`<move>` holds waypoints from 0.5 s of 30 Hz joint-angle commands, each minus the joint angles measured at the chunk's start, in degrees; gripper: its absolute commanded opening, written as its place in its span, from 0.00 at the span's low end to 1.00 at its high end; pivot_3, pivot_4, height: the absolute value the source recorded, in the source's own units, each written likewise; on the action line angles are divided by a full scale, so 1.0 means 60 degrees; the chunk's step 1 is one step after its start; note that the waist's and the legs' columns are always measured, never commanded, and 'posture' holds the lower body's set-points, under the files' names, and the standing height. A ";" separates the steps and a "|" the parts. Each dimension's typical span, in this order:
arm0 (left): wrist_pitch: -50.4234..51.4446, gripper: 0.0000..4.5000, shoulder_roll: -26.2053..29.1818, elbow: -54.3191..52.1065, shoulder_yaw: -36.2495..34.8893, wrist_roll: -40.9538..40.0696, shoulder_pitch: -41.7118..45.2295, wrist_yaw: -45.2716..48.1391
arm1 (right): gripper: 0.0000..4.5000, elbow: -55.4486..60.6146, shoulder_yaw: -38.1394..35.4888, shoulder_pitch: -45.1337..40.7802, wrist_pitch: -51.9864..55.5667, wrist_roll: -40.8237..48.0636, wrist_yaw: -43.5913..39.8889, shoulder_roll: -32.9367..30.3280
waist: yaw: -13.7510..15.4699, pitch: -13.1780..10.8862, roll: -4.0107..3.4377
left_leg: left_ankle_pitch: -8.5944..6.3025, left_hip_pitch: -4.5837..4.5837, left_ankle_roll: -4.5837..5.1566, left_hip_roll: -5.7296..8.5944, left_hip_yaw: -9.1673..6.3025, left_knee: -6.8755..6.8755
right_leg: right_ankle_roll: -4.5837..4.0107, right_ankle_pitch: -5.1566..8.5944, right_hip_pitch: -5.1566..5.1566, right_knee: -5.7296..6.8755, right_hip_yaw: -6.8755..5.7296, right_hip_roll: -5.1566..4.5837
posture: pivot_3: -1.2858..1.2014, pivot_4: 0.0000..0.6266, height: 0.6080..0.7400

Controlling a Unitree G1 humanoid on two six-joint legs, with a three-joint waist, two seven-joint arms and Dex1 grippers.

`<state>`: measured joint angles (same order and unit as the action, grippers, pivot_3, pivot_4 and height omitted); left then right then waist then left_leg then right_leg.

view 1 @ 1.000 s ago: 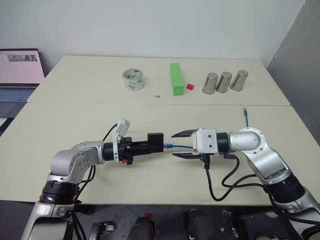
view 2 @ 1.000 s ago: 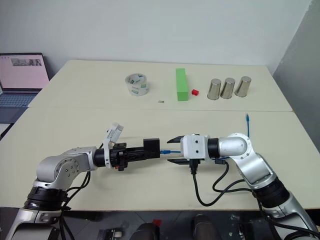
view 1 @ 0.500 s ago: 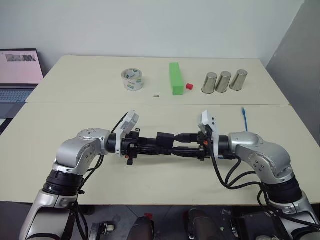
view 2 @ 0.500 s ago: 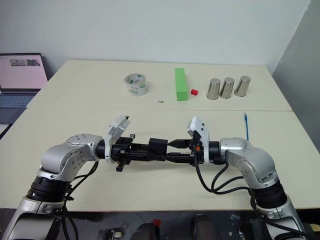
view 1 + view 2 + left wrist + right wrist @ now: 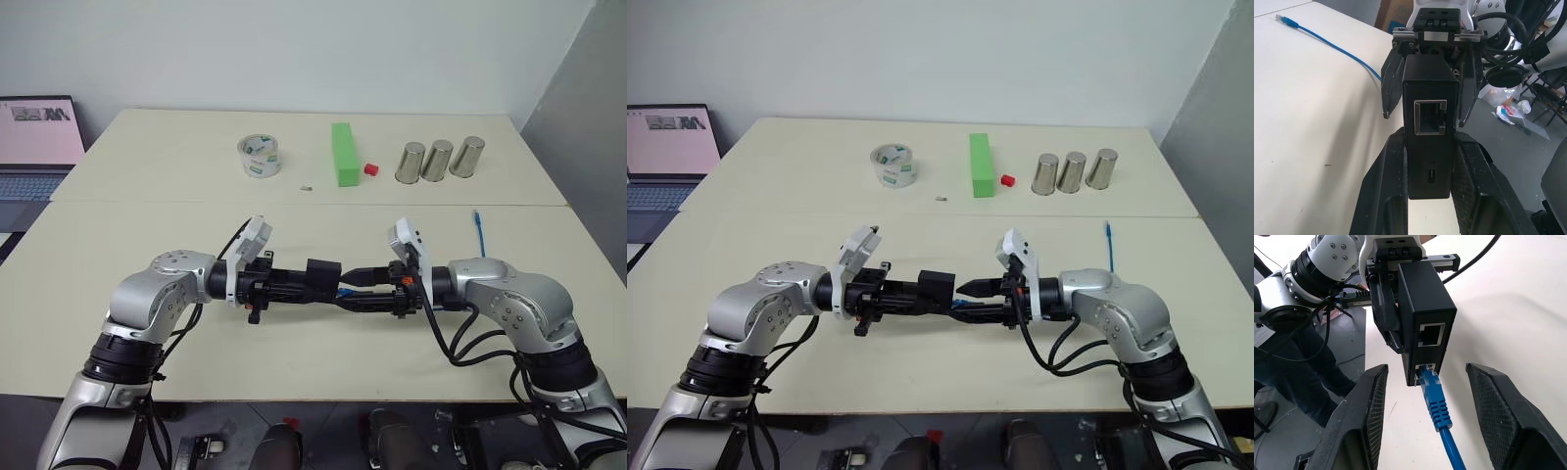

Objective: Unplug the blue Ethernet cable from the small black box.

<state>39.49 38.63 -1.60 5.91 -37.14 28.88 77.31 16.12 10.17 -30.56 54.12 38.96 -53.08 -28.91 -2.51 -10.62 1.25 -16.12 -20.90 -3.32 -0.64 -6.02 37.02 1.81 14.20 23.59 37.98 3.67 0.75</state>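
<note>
A: Head views first. Status?

B: Both arms raised over the worktop (image 5: 118,255), pointing at each other. Left jaws (image 5: 312,285) clamped on the box (image 5: 321,270), held in the air between the two arms. Right jaws (image 5: 351,287) parted, straddling the cable (image 5: 958,305) just where it leaves the box. Far plug of the cable (image 5: 477,217) lying on the worktop, to the right. Tape roll (image 5: 260,156), green block (image 5: 342,153) and three cans (image 5: 440,160) at the back, well apart from the work.

A: Left wrist view?

B: Box (image 5: 1430,129) pinched by its side faces between the two fingers (image 5: 1382,196), one free port facing the camera. Right jaws (image 5: 1422,103) just behind it, spread wider than the box. Cable (image 5: 1327,41) trailing off across the worktop.

A: Right wrist view?

B: Box (image 5: 1425,318) showing two ports, upper one free, lower one taken by the plug (image 5: 1429,384). Blue boot (image 5: 1437,406) between the parted fingers (image 5: 1364,421), not yet touched.

A: Handling?

B: Judged light throughout: small stiff plastic box, limp cord. Grip best taken on the ribbed boot close behind the plug, not on the soft cord, which would likely stretch or slip. Latch tab probably holding the plug; likely to need pressing before a straight pull away from the port. Clear plug judged brittle, so no twisting.
</note>
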 commanded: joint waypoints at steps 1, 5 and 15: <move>-0.0114 0.17 0.0082 -0.0264 -0.0192 -0.0051 -0.0018 0.0068 | 0.59 0.0140 -0.0066 -0.0204 -0.0229 0.0020 -0.0218 -0.0126 | -0.0005 0.0000 0.0000 | 0.0000 0.0000 0.0000 0.0000 0.0000 0.0000 | 0.0000 0.0000 0.0000 0.0000 0.0000 0.0000 | 0.52 0.24 1.00; -0.0101 0.17 0.0043 -0.0290 -0.0214 -0.0094 -0.0018 0.0026 | 0.55 0.0188 0.0205 -0.0137 -0.0512 -0.0260 -0.0425 -0.0357 | -0.0017 0.0000 0.0000 | 0.0000 -0.0001 0.0000 0.0000 0.0000 -0.0001 | 0.0001 0.0000 0.0000 -0.0003 -0.0001 0.0000 | 0.52 0.24 1.00; -0.0132 0.17 -0.0008 -0.0490 -0.0081 -0.0081 -0.0150 0.0034 | 0.07 0.0119 0.0273 -0.0272 -0.0521 -0.0210 -0.0471 -0.0316 | -0.0070 0.0000 0.0000 | 0.0000 -0.0001 0.0000 -0.0001 -0.0001 -0.0001 | 0.0001 0.0000 0.0000 -0.0001 -0.0001 0.0001 | 0.52 0.24 1.00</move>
<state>39.45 38.59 -2.15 5.70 -37.16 28.55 76.79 15.90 12.60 -30.69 50.99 36.90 -55.62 -31.02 -2.93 -10.62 1.26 -16.12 -20.91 -3.32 -0.65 -6.02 37.01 1.81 14.20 23.59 37.97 3.66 0.76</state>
